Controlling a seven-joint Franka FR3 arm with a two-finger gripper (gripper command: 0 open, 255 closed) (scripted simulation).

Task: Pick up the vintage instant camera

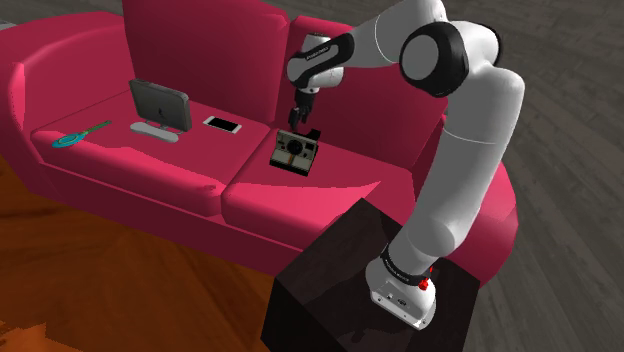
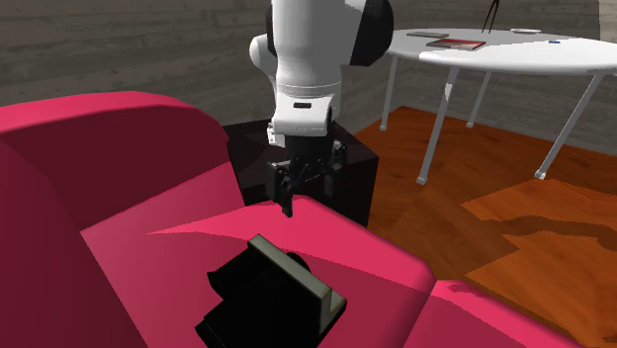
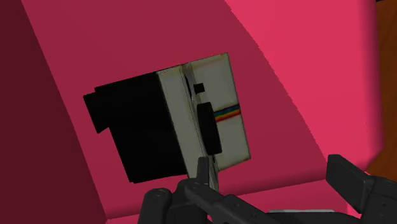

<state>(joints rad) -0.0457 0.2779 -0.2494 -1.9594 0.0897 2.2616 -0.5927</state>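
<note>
Camera [image 1: 293,154] sits on the seat of the pink sofa [image 1: 160,170], on the cushion toward the shoulder view's right, just beside the seam between the two cushions and close to the backrest. Its pale front face, with the dark lens and rainbow stripe, points out toward the sofa's front edge. The black body runs back from that face toward the backrest. You can take that front-to-back line as the long axis, though the face itself is nearly as wide, so treat this as a judgement. It appears to stand upright on its base. The gripper [image 1: 300,118] hangs just above it, pointing down and touching nothing. In the wrist view the fingers [image 3: 348,179] stand well apart with nothing between them, so read them as open. In that view the camera lies ahead of the hand, nearer one finger than the other, not centred in the gap. Step in hand: approach and line-up, with the grasp not yet begun. For the next move you need to centre the hand over the black body, turn the wrist so the fingers close across the body's narrower span rather than along its length, then descend until the pads bracket both sides before closing. Risk: the soft cushion may let the camera tip if one finger lands first. Further out, a tablet [image 1: 160,102] and a phone [image 1: 223,124] rest on the other cushion, well apart from the camera. The dark stand [image 1: 350,270] sits in front of the sofa.
</note>
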